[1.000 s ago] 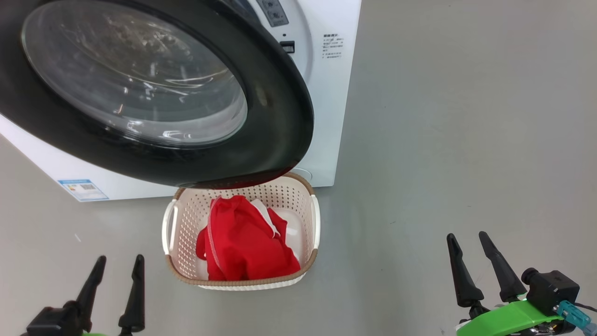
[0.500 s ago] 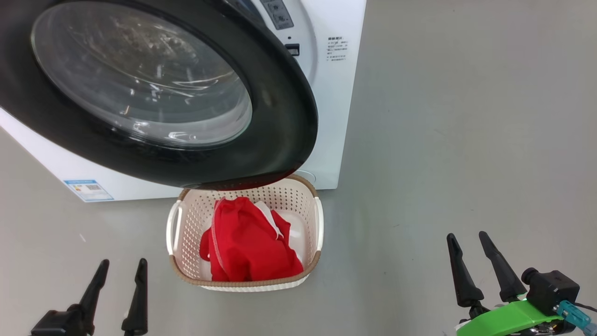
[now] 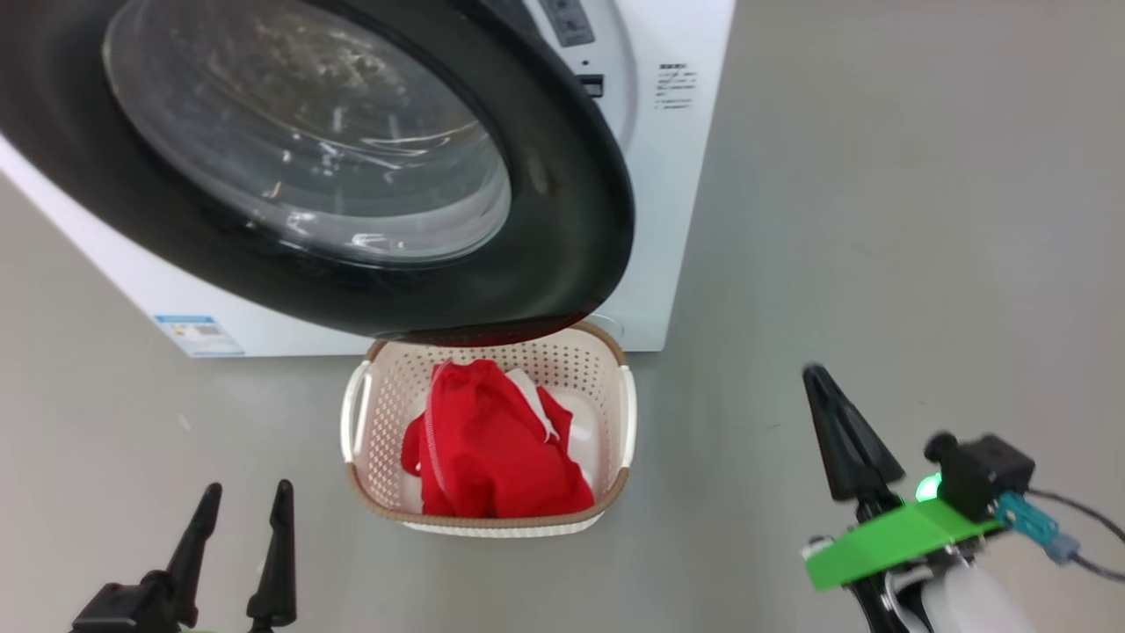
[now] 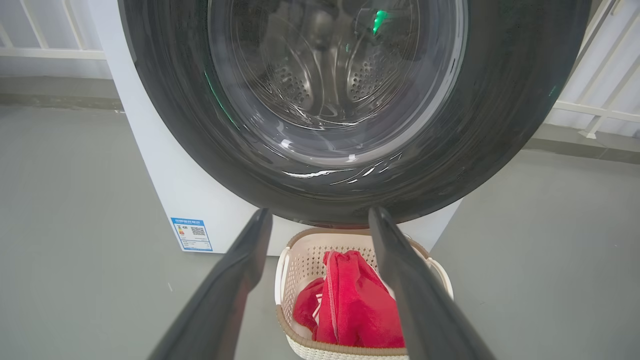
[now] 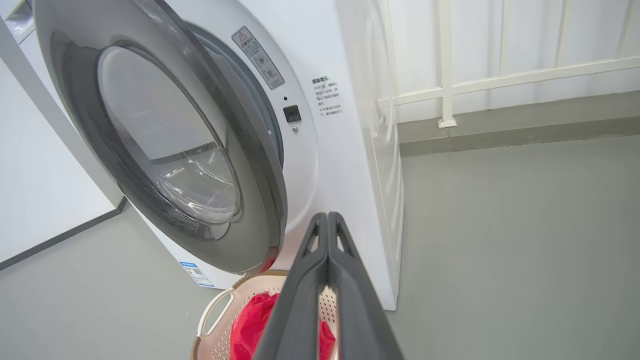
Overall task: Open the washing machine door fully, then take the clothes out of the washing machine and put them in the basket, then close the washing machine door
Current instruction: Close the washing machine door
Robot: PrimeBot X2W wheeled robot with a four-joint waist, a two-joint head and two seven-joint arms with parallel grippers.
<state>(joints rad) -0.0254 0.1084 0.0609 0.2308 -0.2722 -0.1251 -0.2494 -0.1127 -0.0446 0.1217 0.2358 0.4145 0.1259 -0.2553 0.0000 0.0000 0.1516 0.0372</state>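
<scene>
Washing machine door [image 3: 571,229]: swung out from the white washing machine [image 3: 672,220], lower edge hanging over the basket's far rim. Beneath the basket [image 3: 378,422], smooth grey floor [image 3: 879,220], running back to a low grey skirting and a white railing [image 5: 445,60] beyond the basket, past the machine's side.

Compared with half a second ago: whole head view shifted, so camera movement, not the basket's. Right gripper [image 3: 816,378], off to the basket's right, then with fingers apart, now pressed tip to tip and gripping nothing, wrist rolled and raised. Left gripper [image 3: 247,491], near and left of the basket, spread as before and empty. Clothes [image 3: 492,448] lying as before inside the basket.

Bright red crumpled fabric with thin white trim, heaped toward the basket's near side, pale bottom showing at the far right. Door itself: wide glossy black ring round a bulging clear glass bowl, perforated steel drum visible through it in the left wrist view. Small blue label [image 3: 198,334] on the machine's lower corner, left of the basket.
</scene>
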